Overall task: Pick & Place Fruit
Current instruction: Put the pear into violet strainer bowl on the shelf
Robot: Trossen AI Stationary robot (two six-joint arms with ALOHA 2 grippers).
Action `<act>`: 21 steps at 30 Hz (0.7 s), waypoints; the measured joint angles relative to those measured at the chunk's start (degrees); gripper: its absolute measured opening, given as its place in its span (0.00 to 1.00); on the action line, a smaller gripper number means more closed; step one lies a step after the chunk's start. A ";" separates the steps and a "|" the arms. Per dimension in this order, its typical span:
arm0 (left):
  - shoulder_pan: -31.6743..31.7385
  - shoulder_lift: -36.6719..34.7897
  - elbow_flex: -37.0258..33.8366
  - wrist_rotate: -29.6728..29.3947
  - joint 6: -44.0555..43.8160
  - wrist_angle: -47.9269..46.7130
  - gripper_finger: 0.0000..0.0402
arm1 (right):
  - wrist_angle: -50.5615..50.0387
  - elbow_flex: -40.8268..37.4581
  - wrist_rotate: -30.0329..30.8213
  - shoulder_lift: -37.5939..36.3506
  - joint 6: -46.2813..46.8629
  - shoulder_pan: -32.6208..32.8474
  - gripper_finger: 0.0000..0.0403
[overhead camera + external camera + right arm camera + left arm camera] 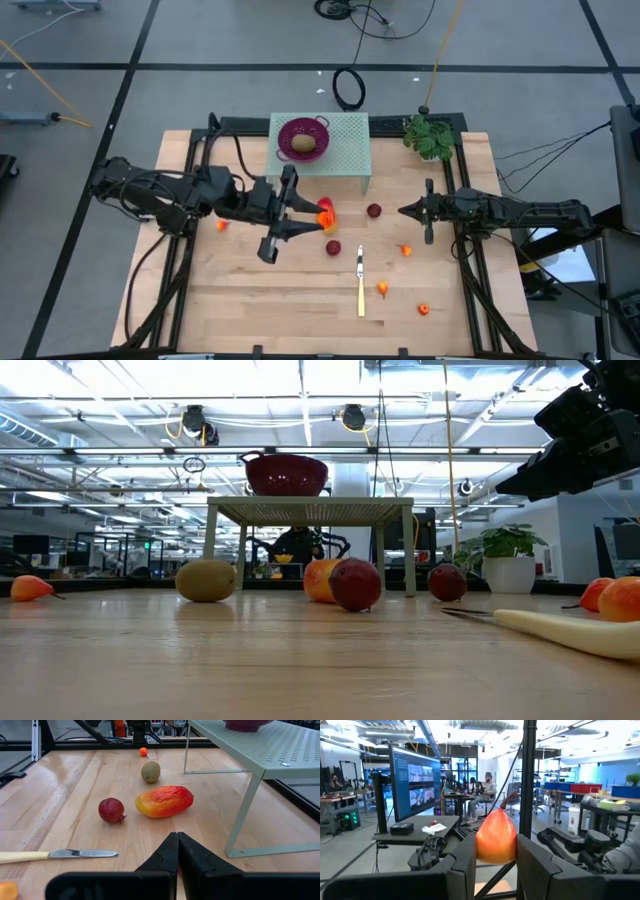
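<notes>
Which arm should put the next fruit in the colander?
Left. Its gripper is already shut on a small orange fruit, and in the high view it sits close to the colander. The right gripper is shut and empty, farther off.

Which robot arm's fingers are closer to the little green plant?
Right. The right gripper sits near the plant, a bit toward the table's middle. The left gripper, holding an orange fruit, is in front of the green rack.
</notes>
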 joint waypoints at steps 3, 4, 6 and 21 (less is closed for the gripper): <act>0.00 0.00 0.00 -0.13 -3.00 0.09 0.27 | -0.01 0.01 -0.01 0.00 0.00 0.00 0.01; 0.00 0.00 0.00 -0.94 -4.94 0.48 0.27 | 0.00 0.01 -0.01 0.01 0.00 0.00 0.01; -0.02 0.00 0.00 -3.16 -9.57 1.62 0.27 | 0.01 0.01 -0.02 0.00 0.00 0.01 0.01; 0.00 0.00 0.00 -19.88 -39.97 3.14 0.27 | 0.00 0.01 0.00 0.00 0.00 0.00 0.01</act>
